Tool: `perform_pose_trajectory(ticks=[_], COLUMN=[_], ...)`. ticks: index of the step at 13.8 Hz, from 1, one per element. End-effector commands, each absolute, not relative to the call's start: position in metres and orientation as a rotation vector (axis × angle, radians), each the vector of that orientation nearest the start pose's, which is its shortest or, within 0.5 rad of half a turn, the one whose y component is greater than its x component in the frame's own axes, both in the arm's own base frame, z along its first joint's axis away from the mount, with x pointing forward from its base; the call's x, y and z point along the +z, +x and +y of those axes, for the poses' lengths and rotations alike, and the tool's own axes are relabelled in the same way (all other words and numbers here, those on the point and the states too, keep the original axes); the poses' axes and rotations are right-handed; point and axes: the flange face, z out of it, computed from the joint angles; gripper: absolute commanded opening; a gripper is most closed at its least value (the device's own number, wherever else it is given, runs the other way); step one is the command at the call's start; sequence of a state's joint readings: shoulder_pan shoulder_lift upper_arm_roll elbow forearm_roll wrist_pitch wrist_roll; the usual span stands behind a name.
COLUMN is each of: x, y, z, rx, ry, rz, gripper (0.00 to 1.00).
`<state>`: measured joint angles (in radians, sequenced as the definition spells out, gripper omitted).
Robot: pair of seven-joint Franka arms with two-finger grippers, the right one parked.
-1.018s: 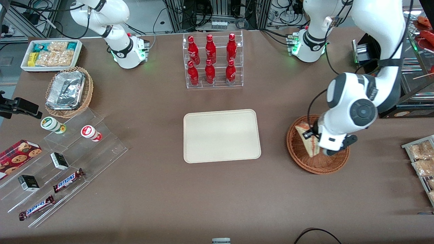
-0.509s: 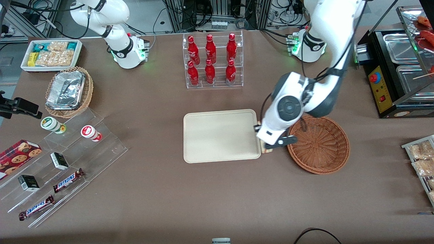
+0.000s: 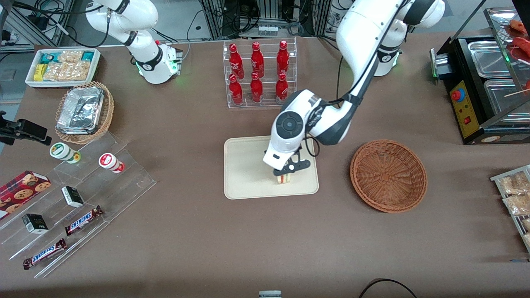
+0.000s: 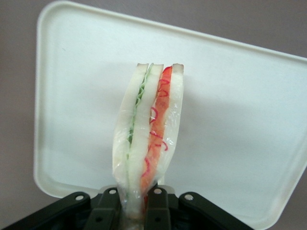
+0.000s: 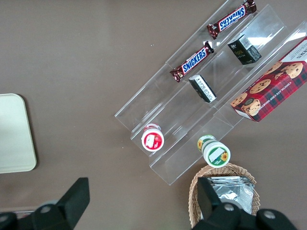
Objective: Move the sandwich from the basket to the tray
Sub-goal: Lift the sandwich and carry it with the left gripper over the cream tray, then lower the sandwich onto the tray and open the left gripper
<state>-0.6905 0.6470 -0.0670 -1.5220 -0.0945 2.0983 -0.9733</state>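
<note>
My left gripper [image 3: 285,176] hangs over the cream tray [image 3: 248,165], at the part of it nearest the basket, and is shut on the sandwich [image 3: 283,179]. In the left wrist view the sandwich [image 4: 148,134] shows as a clear-wrapped wedge of pale bread with red, orange and green filling, pinched at its end between the black fingers [image 4: 108,211] of the gripper [image 4: 134,207], with the tray [image 4: 240,115] under it. I cannot tell whether the sandwich touches the tray. The reddish-brown wicker basket [image 3: 388,176] stands beside the tray toward the working arm's end, with nothing in it.
A clear rack of red bottles [image 3: 258,74] stands farther from the front camera than the tray. Toward the parked arm's end are clear tiered shelves with candy bars [image 3: 78,194] and a tan basket of foil containers [image 3: 83,111]. A black appliance [image 3: 480,91] stands toward the working arm's end.
My left gripper has carried the sandwich out of the basket, past the tray's edge, to a spot over the tray. The basket is left with nothing in it.
</note>
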Motion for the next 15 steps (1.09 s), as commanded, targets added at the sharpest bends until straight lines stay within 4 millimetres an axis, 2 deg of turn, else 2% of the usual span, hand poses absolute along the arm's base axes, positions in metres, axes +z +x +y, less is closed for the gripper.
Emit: perform_pose_trajectory(ticks=[1, 4, 11, 12, 13, 15], x=[0.268, 0.261, 0.24, 0.241, 0.242, 0.248], y=[0.504, 0.498, 0.501, 0.502, 0.502, 0.505], z=[-0.501, -0.517, -0.517, -0.517, -0.517, -0.519], rx=[0.132, 0.11, 0.112, 0.112, 0.109, 0.103], ry=[-3.115, -3.119, -3.09, -3.092, -3.093, -3.103], rz=[-0.486, -0.503, -0.533, -0.535, -0.529, -0.544], gripper=[0.0, 0.0, 0.0, 0.27, 0.99, 1.0])
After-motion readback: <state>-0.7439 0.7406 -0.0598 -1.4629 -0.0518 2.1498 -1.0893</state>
